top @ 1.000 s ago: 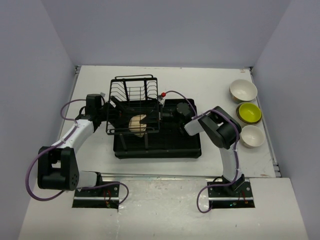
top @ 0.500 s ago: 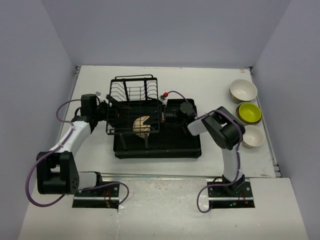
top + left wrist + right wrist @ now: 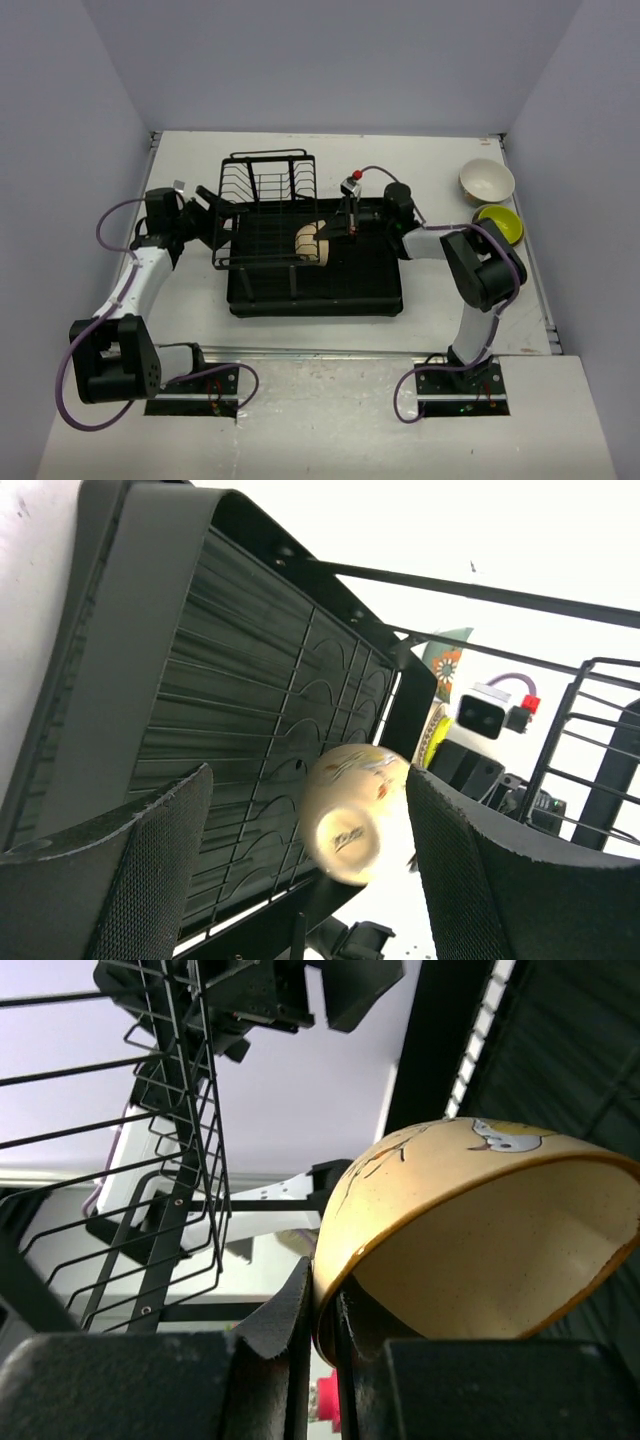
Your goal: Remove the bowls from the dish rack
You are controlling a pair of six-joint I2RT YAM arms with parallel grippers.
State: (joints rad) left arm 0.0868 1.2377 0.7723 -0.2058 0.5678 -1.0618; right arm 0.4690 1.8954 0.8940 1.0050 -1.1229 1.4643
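Note:
The dish rack is a black tray (image 3: 380, 295) with an upright wire holder (image 3: 262, 205) on its left half. My right gripper (image 3: 335, 233) is shut on the rim of a beige bowl with brown markings (image 3: 311, 242), holding it on edge at the right end of the holder, above the tray. In the right wrist view the rim of the bowl (image 3: 480, 1230) is pinched between the pads of my gripper (image 3: 330, 1305). My left gripper (image 3: 213, 208) stands open at the holder's left side. In its own view this gripper (image 3: 310, 775) frames the bowl (image 3: 352, 810) from a distance without touching it.
A cream bowl (image 3: 487, 180) and a yellow-green bowl (image 3: 503, 222) sit on the table at the right edge, partly behind my right arm (image 3: 485, 270). A teal piece with an orange flower (image 3: 445, 665) shows beyond the tray. Walls close in left, right and back.
My right gripper has drawn the beige bowl rightward to the right end of the wire holder. My left gripper has backed away to the left of the holder, still open.

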